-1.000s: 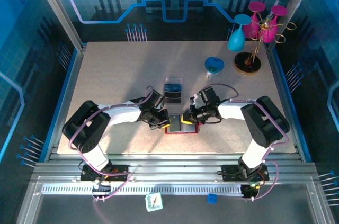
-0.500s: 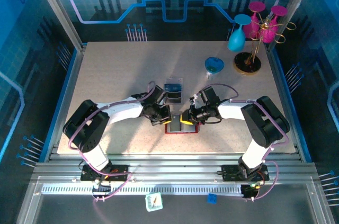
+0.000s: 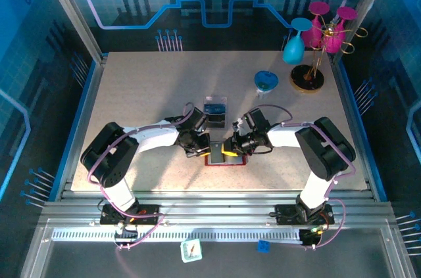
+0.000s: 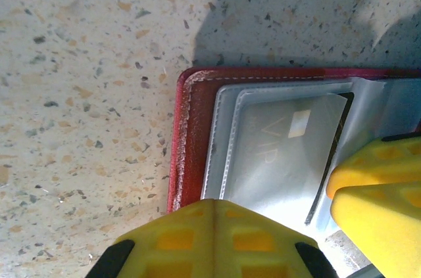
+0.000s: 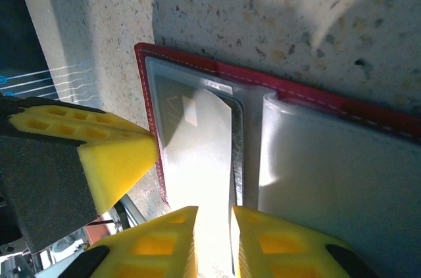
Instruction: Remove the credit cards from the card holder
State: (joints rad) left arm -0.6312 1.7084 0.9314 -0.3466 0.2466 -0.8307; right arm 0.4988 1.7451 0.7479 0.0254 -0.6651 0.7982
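The red card holder (image 3: 224,162) lies open and flat between both arms; its cover (image 4: 187,140) and clear pockets show close up. A grey credit card (image 4: 283,146) marked VIP sits in the left pocket, glaring white in the right wrist view (image 5: 197,140). My left gripper (image 3: 202,148) is shut, nothing between its fingers, tips (image 4: 214,204) on the pocket's near edge. My right gripper (image 3: 229,149) points down on the same card, its fingers (image 5: 177,238) a narrow gap apart around the card's bright face. Black and blue-and-white credit cards (image 3: 215,112) lie behind the holder.
A blue dish (image 3: 266,81) sits at the back right. Beside it a stand (image 3: 308,78) carries pink and teal glasses (image 3: 294,45). The table's near edge (image 3: 217,189) runs just below the holder. Both arms crowd the holder from left and right.
My left gripper has stayed at the holder's left pocket. The right gripper has edged a little left. The holder has stayed in place.
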